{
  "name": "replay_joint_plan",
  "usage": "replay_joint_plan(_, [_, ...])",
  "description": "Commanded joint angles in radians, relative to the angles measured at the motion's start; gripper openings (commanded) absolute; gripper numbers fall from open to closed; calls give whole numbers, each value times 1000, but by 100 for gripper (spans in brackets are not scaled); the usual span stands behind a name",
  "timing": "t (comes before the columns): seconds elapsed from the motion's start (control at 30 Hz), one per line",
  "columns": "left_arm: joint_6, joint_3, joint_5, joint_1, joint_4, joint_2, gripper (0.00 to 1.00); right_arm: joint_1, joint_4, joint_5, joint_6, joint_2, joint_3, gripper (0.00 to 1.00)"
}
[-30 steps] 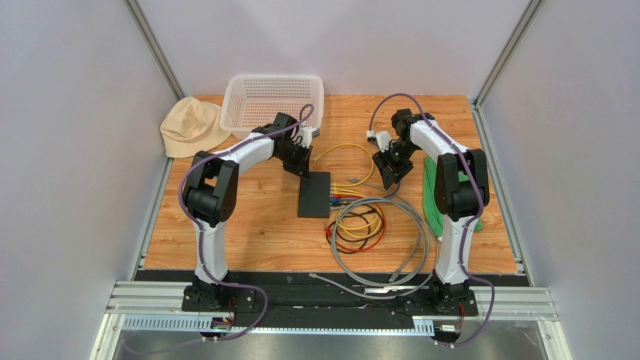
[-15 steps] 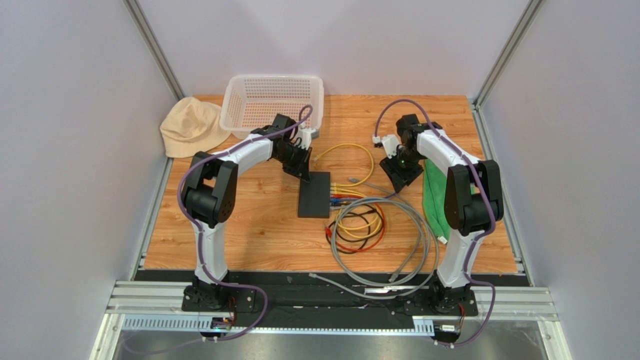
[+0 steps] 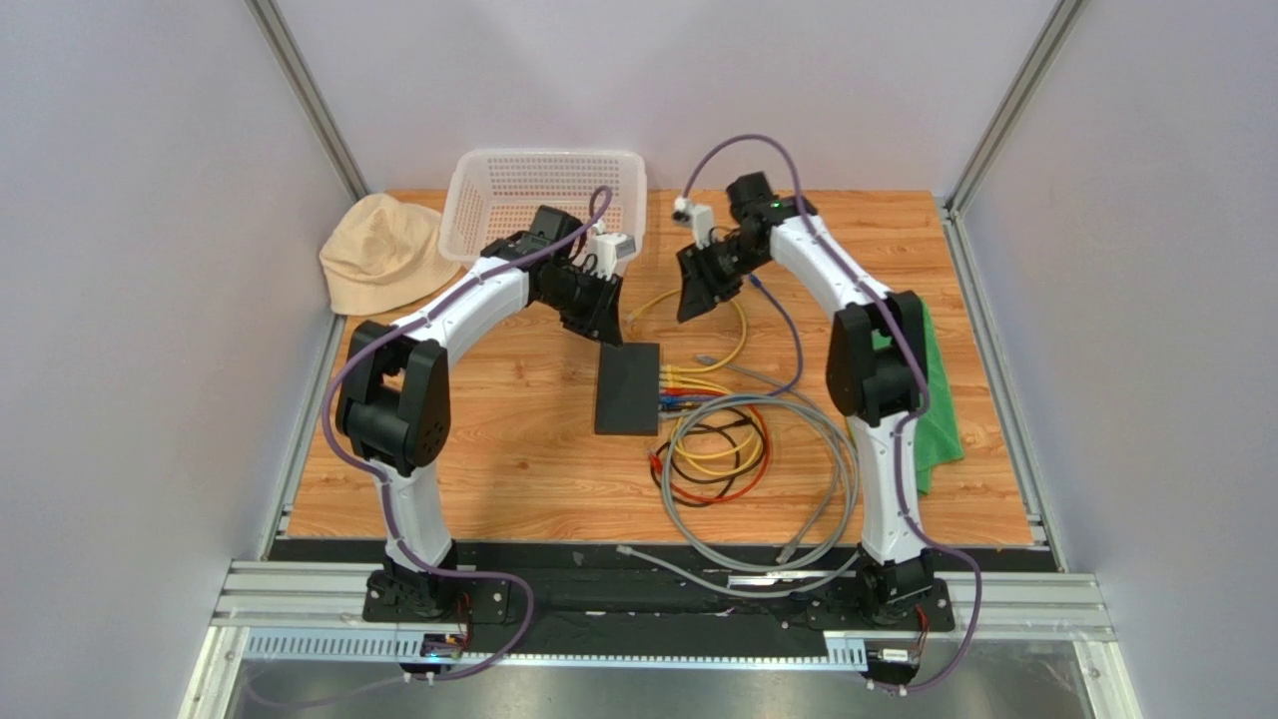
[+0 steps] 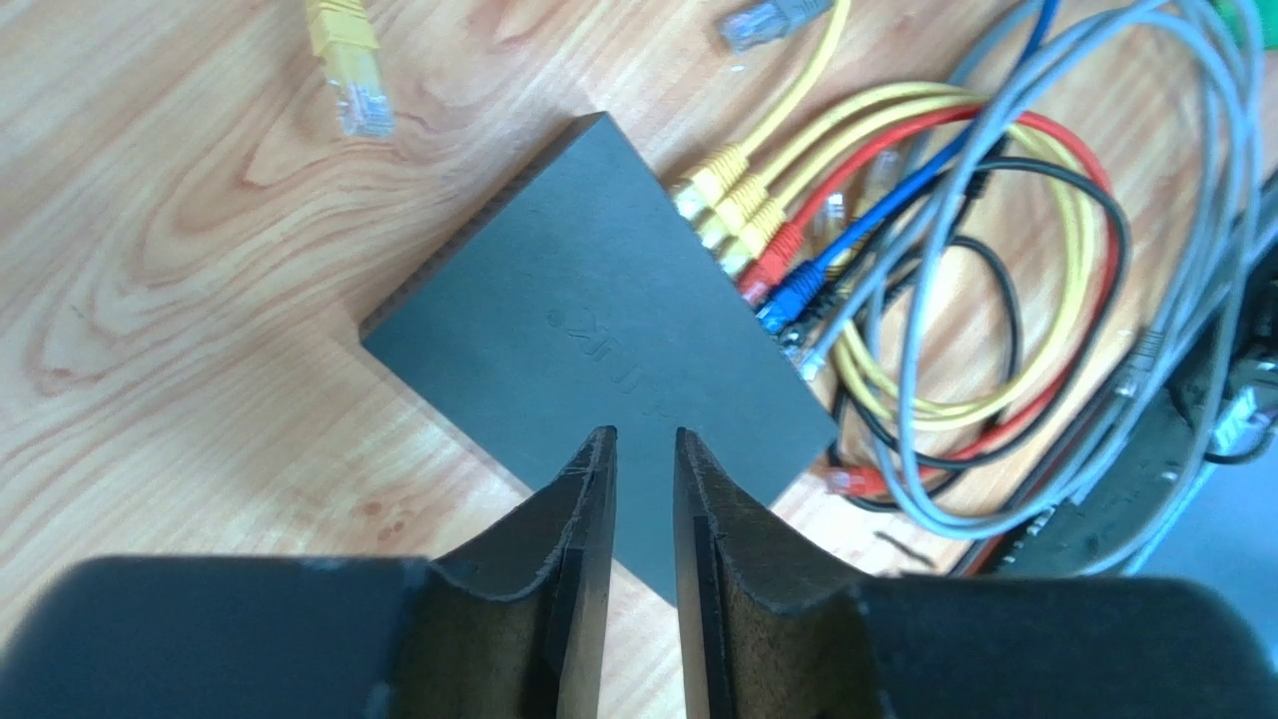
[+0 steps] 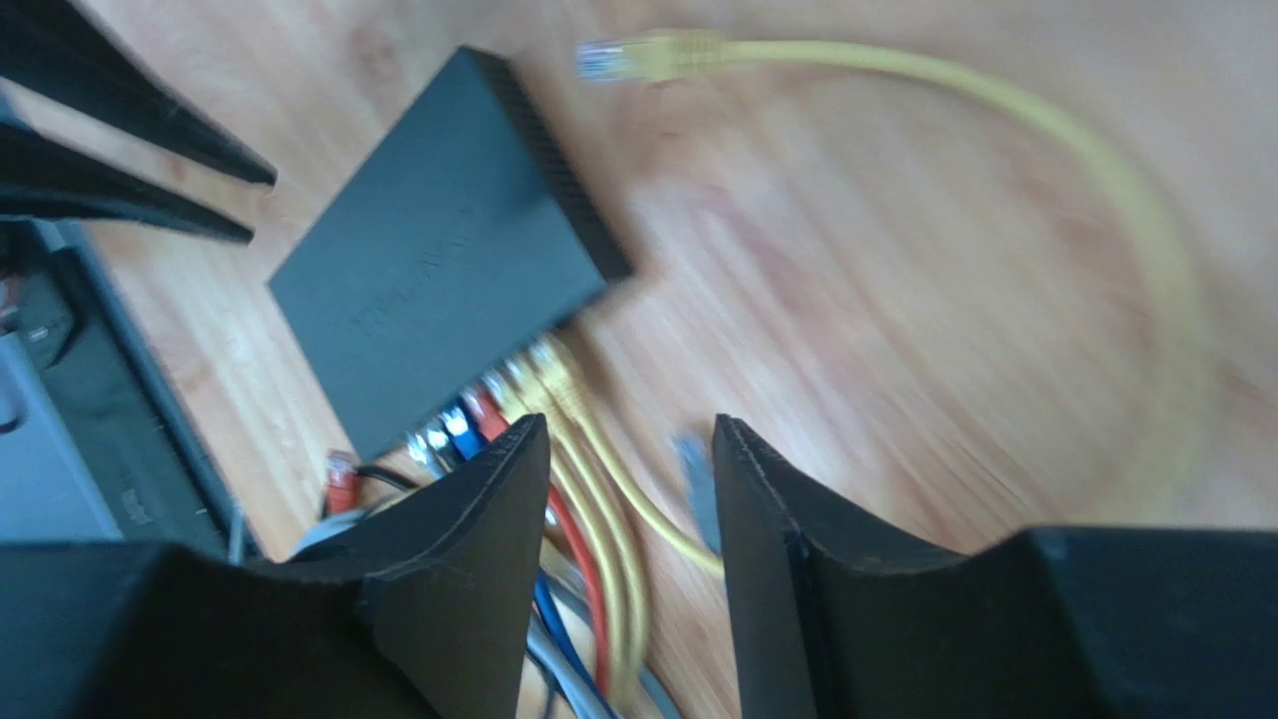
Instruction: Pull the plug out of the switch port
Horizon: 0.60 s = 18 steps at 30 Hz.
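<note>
The black switch (image 3: 627, 387) lies flat mid-table, with yellow, red and blue plugs (image 3: 678, 393) in the sockets on its right edge. In the left wrist view the switch (image 4: 600, 315) lies below my left gripper (image 4: 642, 442), whose jaws stand a narrow gap apart and hold nothing. The plugged yellow plugs (image 4: 728, 202), red plug (image 4: 765, 270) and blue plug (image 4: 791, 292) show there. My left gripper (image 3: 600, 307) hovers just beyond the switch's far end. My right gripper (image 3: 702, 285) is open and empty, above and behind the switch (image 5: 435, 285) and plugs (image 5: 495, 405).
A loose yellow cable (image 3: 705, 315) with a free plug (image 4: 348, 68) lies beyond the switch. Coiled grey, black, red and yellow cables (image 3: 750, 450) lie at the right front. A white basket (image 3: 548, 195) and a beige hat (image 3: 383, 252) are at the back left, a green cloth (image 3: 938, 405) at the right.
My right arm has swung from the right of the switch back and leftward, uncovering more of the green cloth. My left gripper has shifted slightly back from the switch.
</note>
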Motion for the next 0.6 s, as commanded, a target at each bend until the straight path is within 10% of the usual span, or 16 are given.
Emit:
replay_joint_plan(0.0, [1, 54, 88, 0, -69, 11, 20, 54, -43, -174, 35, 111, 42, 46])
replay_joint_plan(0.17, [-8, 35, 111, 3, -44, 68, 1, 78, -32, -214, 44, 172, 41, 47])
replay_joint_plan(0.57, [18, 54, 100, 3, -50, 159, 0, 72, -55, -277, 46, 232, 4, 44])
